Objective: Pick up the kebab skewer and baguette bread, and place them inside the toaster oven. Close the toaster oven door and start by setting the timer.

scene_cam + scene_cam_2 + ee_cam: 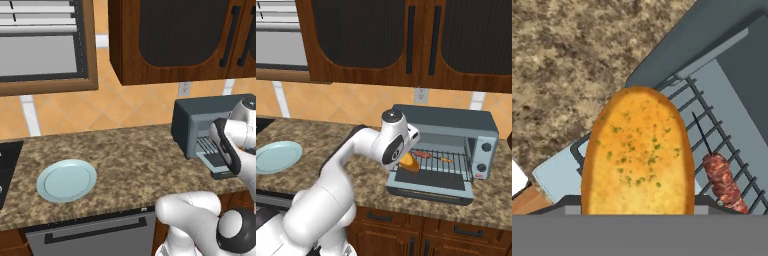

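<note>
the gripper (637,212) pinches the baguette bread (638,152) between its jaws, holding it at the left front of the toaster oven (443,120), over the wire rack (448,160). the kebab skewer (722,180) already lies on that rack, just beside the loaf. the toaster oven door (431,192) hangs open and flat. the step in hand looks like placing the bread. next, i judge, the loaf needs easing further in and setting down clear of the skewer before release. the blue plate (66,180) sits well apart on the counter (130,155).
</note>
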### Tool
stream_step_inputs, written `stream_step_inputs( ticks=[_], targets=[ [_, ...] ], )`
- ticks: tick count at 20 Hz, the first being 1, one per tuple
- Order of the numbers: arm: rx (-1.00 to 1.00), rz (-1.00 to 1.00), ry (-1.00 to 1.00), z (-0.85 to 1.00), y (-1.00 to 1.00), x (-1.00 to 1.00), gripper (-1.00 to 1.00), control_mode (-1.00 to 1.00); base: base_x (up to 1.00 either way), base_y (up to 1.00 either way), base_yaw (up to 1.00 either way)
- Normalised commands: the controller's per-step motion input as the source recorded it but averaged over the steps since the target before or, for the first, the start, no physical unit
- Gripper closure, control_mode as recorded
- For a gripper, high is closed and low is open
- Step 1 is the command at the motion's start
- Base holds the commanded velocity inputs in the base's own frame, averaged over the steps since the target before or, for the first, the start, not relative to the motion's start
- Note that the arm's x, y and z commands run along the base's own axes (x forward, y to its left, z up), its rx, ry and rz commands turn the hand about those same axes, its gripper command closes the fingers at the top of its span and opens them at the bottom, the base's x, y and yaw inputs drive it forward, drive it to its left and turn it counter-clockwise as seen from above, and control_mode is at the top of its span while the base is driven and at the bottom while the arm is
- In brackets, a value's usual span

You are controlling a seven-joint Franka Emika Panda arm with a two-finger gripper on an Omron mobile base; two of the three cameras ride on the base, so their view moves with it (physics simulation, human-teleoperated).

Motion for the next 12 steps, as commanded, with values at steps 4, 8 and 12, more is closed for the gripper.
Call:
stream_step_inputs(
  ticks=[4, 8, 12],
  targets=[
    [-0.02, 0.0, 0.0, -0.1, 0.0, 0.25, 1.0, -1.0, 0.0, 0.0, 0.0],
    [-0.06, 0.0, 0.0, -0.18, -0.01, 0.14, 1.0, -1.0, 0.0, 0.0, 0.0],
    [-0.05, 0.0, 0.0, -0.15, -0.07, 0.01, 1.0, -1.0, 0.0, 0.0, 0.0]
  ],
)
